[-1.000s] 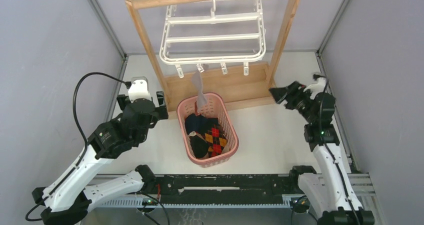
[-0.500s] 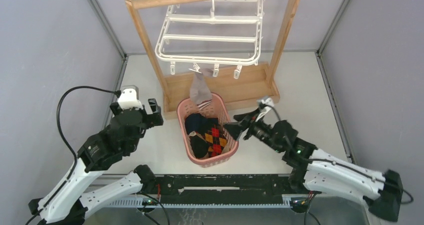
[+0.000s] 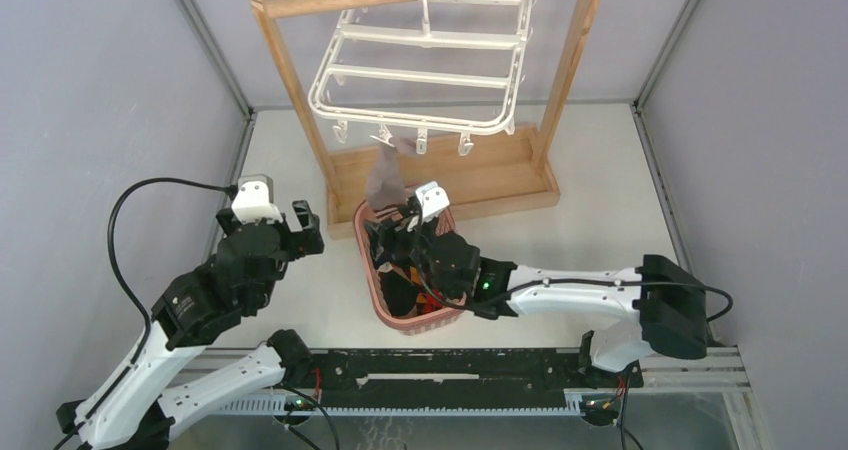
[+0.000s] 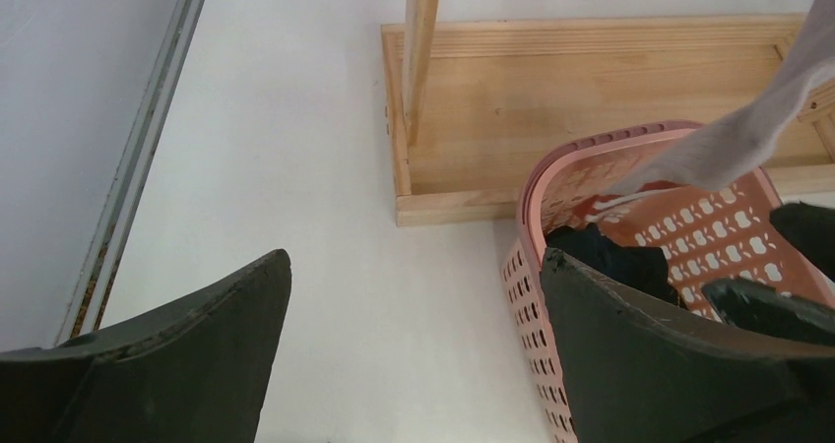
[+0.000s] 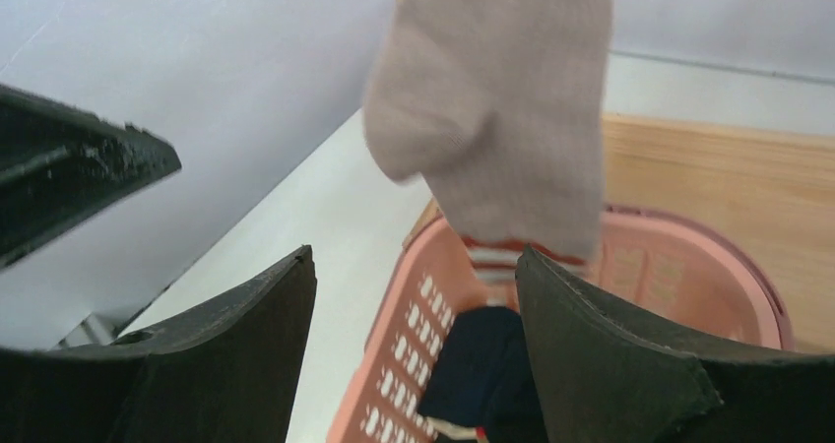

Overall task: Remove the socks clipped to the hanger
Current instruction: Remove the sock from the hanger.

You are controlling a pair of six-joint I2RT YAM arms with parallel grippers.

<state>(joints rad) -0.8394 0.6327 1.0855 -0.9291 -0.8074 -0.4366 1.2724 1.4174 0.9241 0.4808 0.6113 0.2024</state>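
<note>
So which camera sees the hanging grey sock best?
The right wrist camera: the grey sock fills the middle, close up, with its red-and-white cuff showing. The top camera shows it small, dangling from the hanger over the pink basket. The left wrist camera catches only part of it at the right edge.

The left arm rises bent at the elbow on its own side, the left gripper pointing forward with jaws spread wide, while the right arm stretches low across toward the middle, the right gripper also parted.
</note>
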